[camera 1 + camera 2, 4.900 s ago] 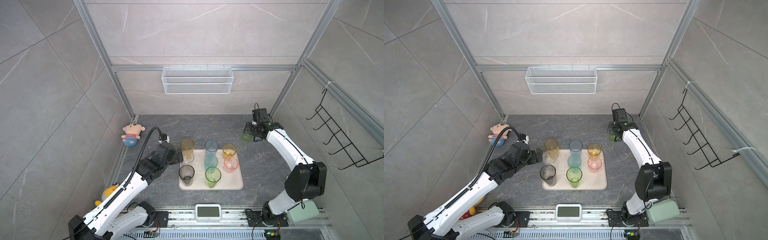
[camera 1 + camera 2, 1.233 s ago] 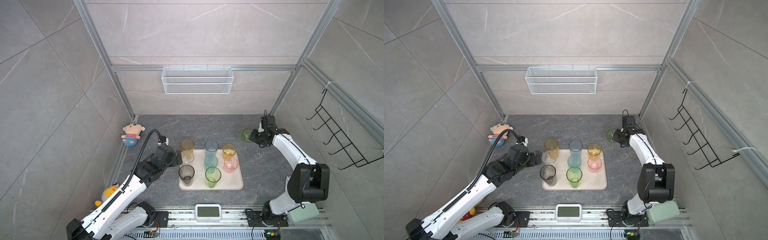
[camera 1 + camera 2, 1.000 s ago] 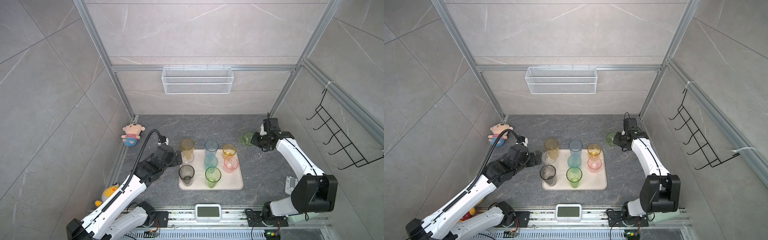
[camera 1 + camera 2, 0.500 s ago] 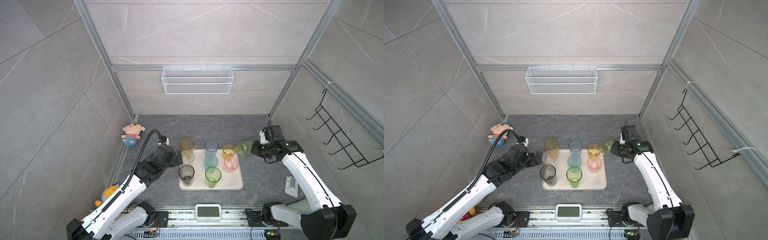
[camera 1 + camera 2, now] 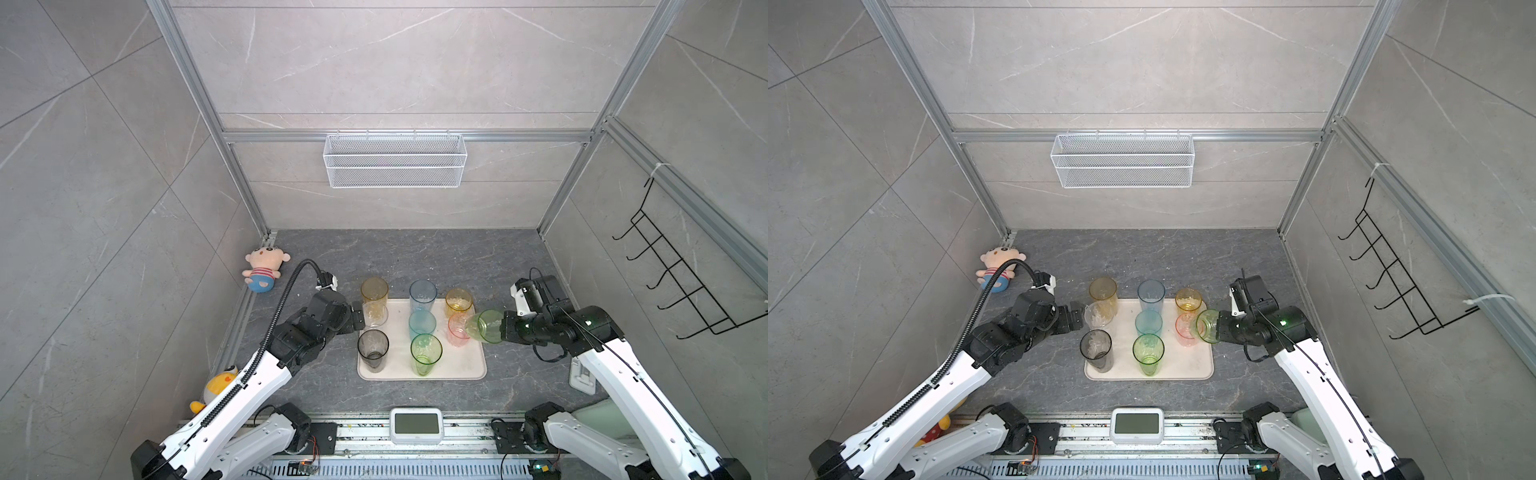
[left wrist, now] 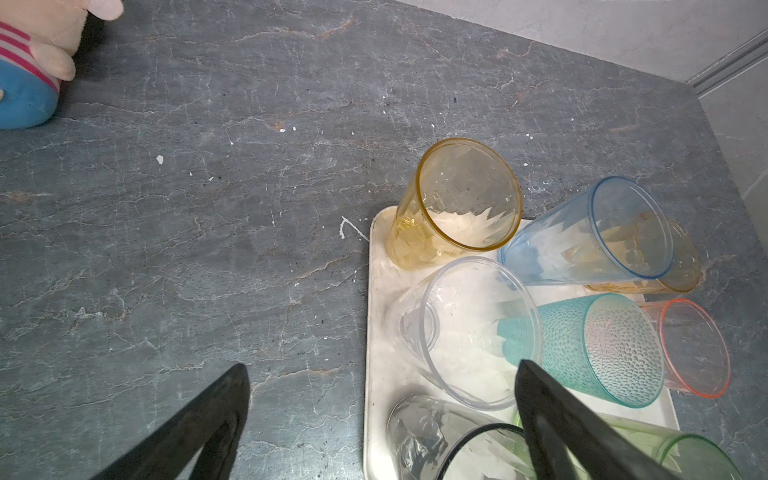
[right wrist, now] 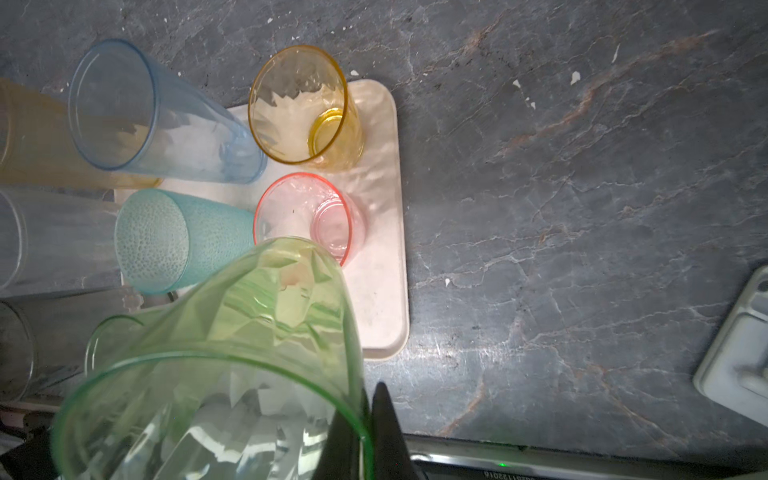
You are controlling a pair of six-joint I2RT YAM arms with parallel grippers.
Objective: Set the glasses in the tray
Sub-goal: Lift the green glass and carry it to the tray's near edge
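Risk: right gripper [image 5: 501, 328] pinches the tilted green glass [image 5: 484, 326] by its rim, close beside the pink glass [image 5: 457, 330]; lowering could topple it. The left gripper [image 5: 358, 318] is wide open and empty.

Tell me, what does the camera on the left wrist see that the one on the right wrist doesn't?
Only the left wrist view shows the plush doll and the left gripper, open and empty. Only the right wrist view shows the right gripper pinching the rim of a tilted green glass, plus a pale device on the table. Both show the tray with the blue glass, teal glass and pink glass in it.
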